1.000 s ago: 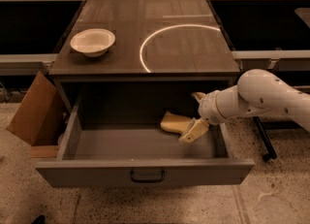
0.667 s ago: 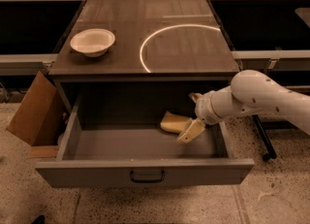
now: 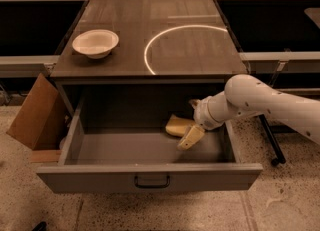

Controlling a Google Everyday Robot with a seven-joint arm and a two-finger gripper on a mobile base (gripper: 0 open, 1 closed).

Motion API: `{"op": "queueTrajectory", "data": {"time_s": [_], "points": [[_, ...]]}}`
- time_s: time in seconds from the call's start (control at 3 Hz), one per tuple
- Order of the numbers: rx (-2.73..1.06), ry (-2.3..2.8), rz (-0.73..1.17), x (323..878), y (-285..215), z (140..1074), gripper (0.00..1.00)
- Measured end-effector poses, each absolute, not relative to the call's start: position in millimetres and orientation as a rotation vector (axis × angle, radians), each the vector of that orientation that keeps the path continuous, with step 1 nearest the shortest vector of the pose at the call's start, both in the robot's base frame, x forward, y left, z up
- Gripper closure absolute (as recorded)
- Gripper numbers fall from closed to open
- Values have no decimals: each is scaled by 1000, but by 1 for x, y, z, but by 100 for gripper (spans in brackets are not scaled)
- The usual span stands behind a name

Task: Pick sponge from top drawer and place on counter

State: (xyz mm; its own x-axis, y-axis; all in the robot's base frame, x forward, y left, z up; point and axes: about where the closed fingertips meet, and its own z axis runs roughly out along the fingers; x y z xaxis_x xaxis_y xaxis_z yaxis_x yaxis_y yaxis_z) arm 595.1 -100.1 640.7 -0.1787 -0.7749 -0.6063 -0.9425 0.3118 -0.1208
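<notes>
The top drawer (image 3: 75, 136) is pulled fully out below the counter (image 3: 128, 14). The sponge (image 3: 176, 125) lies on the drawer floor, right of centre. The gripper (image 3: 190, 134) reaches in from the right side and is touching the sponge; the claw is spread. A white bowl (image 3: 95, 42) sits on the counter's left, and a cardboard box (image 3: 37, 113) leans beside the drawer's left wall.

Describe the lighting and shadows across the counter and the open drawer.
Camera view: dim, warm light; the counter carries a soft sheen, its white arc bright; the back wall of the top drawer sits in deep shadow under the counter edge; the sponge shows pale beside the gripper in the drawer's right half.
</notes>
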Motion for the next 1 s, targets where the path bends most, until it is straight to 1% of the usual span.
{"op": "queueTrajectory", "data": {"time_s": [0.67, 1.0], "points": [[-1544, 2061, 340, 596, -92, 615, 0], [-1554, 2080, 319, 595, -91, 606, 18]]}}
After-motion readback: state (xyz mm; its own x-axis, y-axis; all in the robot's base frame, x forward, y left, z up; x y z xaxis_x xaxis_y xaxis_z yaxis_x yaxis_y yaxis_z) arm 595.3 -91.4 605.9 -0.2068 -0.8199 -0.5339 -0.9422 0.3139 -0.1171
